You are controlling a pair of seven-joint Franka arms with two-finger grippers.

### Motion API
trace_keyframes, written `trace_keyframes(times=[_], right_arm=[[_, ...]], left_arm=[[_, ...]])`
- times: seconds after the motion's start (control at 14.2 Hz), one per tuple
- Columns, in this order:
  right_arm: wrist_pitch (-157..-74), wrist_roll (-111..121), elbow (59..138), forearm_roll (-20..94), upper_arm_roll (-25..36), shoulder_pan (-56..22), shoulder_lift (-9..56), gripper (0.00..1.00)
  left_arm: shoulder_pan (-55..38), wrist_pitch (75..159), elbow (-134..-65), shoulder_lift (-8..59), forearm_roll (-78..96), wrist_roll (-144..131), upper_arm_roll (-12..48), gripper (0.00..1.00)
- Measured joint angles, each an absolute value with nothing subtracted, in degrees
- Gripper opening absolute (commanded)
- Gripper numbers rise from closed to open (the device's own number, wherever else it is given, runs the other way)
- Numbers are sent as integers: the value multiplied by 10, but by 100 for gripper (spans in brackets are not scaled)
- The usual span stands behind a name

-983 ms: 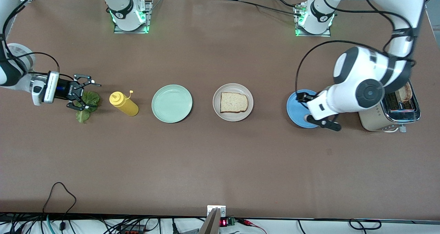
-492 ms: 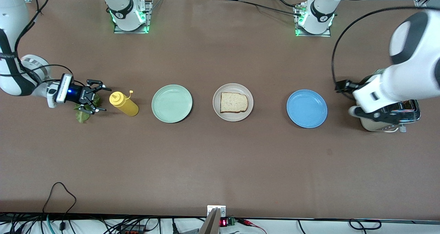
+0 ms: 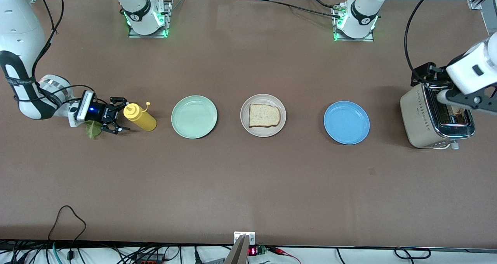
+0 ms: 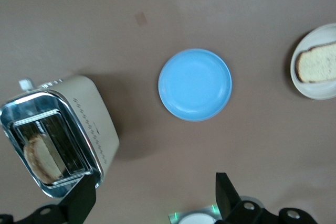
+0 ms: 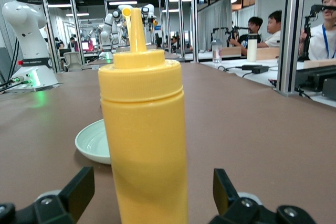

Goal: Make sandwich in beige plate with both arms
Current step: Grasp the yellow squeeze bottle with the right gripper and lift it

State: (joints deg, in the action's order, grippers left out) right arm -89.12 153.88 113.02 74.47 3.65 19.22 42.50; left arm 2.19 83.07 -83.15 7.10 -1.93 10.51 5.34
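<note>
Changes over the last second:

- Left hand (image 3: 464,101): moved from over the blue plate (image 3: 346,122) to over the toaster (image 3: 437,116) at the left arm's end of the worktop (image 3: 248,186). Fingers (image 4: 79,203) spread wide, pinching nothing.
- Right hand (image 3: 118,119): advanced from over the lettuce leaf (image 3: 91,130) to just beside the yellow squeeze bottle (image 3: 139,117), a little above the worktop. Fingers (image 5: 76,187) spread either side of the bottle, not closed on it.

Meaning for the task, as judged: second bread slice (image 4: 42,158) in the toaster slot probably next for the left arm; sauce apparently chosen before lettuce by the right arm. Sandwich barely begun: one bread slice (image 3: 264,115) alone on the beige plate (image 3: 245,122), mid-worktop, between the mint-green plate (image 3: 194,117) and the blue plate.

Hidden or unclear:

- Lettuce leaf mostly covered by the right hand and wrist; only a lower tip visible.
- Toaster top partly masked by the left hand in the front view.
- Contact between right fingers and bottle: cannot tell.
</note>
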Motion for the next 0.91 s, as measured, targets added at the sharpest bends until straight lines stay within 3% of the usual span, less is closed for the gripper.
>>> trace_keyframes(times=[0.14, 0.28, 0.84, 0.91], right_arm=[[-889, 1541, 1130, 756, 34, 183, 427, 100], [-888, 1541, 1129, 767, 33, 168, 427, 100], [-888, 1541, 1129, 790, 33, 133, 431, 100], [-888, 1541, 1129, 790, 33, 131, 431, 95]], left_arm=[[11, 896, -914, 13, -17, 107, 25, 100], [6, 918, -954, -22, -17, 102, 10, 100], [6, 892, -958, -34, 7, 94, 1, 100], [5, 887, -956, -34, 8, 94, 2, 100]])
